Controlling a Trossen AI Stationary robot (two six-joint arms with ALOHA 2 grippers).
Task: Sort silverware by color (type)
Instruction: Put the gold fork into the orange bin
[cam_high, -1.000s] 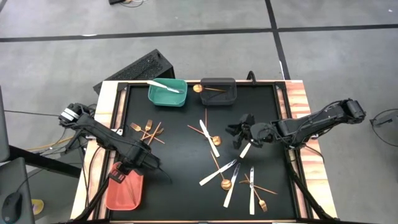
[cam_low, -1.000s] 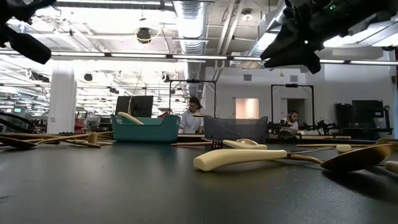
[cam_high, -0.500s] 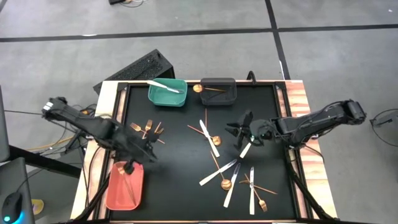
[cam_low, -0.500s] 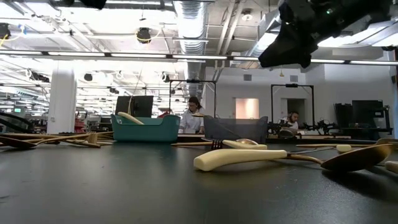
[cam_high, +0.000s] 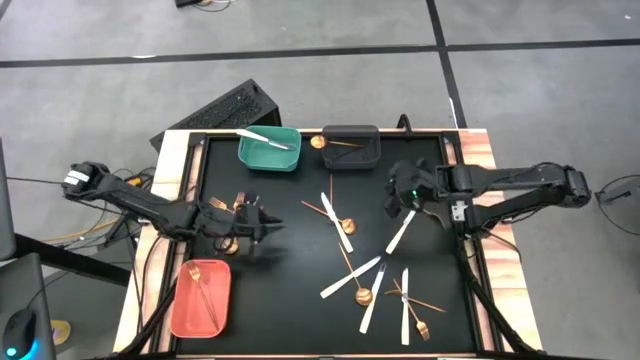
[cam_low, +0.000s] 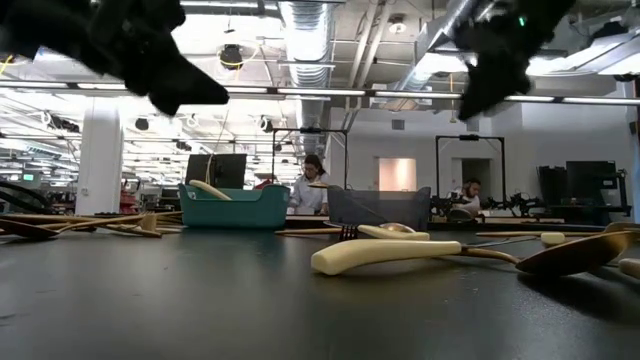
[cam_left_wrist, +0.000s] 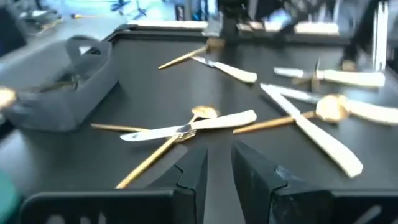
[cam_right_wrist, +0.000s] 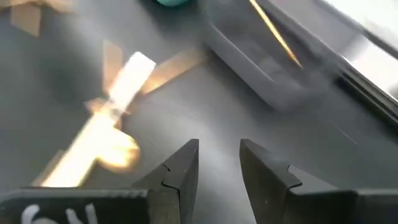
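Note:
White plastic knives (cam_high: 337, 222) and gold forks and spoons (cam_high: 362, 295) lie scattered flat on the black table top. A cluster of gold forks (cam_high: 235, 208) lies near the left side. My left gripper (cam_high: 262, 222) hovers just right of that cluster, open by a narrow gap (cam_left_wrist: 217, 152), holding nothing. My right gripper (cam_high: 398, 192) hovers above the table just beyond the far end of a white knife (cam_high: 400, 232). It is also open by a narrow gap (cam_right_wrist: 219, 146) and holds nothing. In the low view both grippers are up off the table.
A teal bin (cam_high: 270, 148) with a white knife and a dark grey bin (cam_high: 350, 145) with a gold spoon stand at the far edge. A salmon bin (cam_high: 200, 305) at the near left holds a gold utensil. Bare table lies between the fork cluster and the middle knives.
My left gripper has left the salmon bin, where a gold utensil now lies, and has swung toward the far edge and the right to the fork cluster. My right gripper has moved toward the far edge, uncovering the white knife that lies below it.

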